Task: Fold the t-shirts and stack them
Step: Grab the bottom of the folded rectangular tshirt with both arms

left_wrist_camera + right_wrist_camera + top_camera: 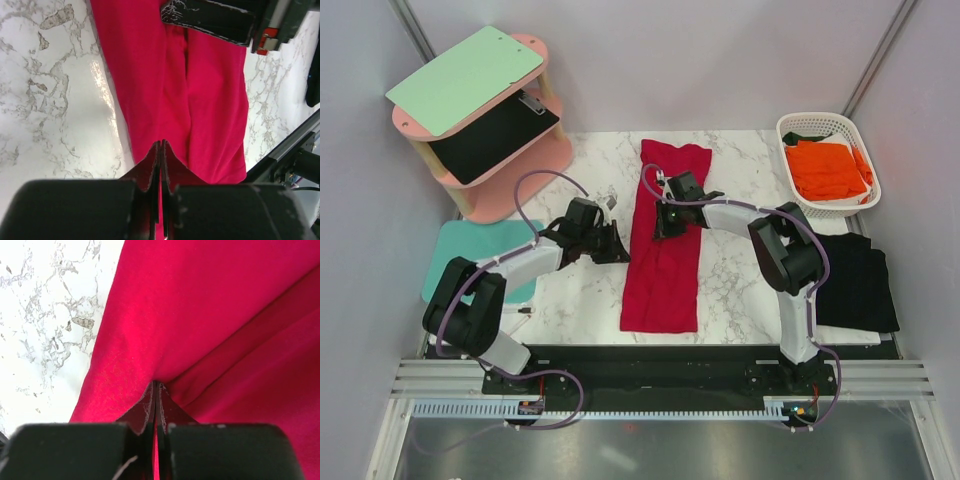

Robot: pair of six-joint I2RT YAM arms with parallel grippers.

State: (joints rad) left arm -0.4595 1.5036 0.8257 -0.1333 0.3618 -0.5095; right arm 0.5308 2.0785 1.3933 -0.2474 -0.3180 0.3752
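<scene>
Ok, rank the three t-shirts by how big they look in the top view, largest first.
1. red t-shirt, laid out long on the table
2. black t-shirt
3. orange t-shirt, bundled in the basket

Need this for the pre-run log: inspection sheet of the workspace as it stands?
Surface: white marble-pattern tabletop.
Job's things: red t-shirt folded into a long strip, centre; orange t-shirt in white basket; black t-shirt at right edge.
Clutter: teal mat, left; pink shelf holding mint-green board.
Grippers: left gripper shut but empty, right gripper shut on red t-shirt.
Cables: purple cables loop along both arms.
Surroundings: grey walls; metal rail at near edge.
</scene>
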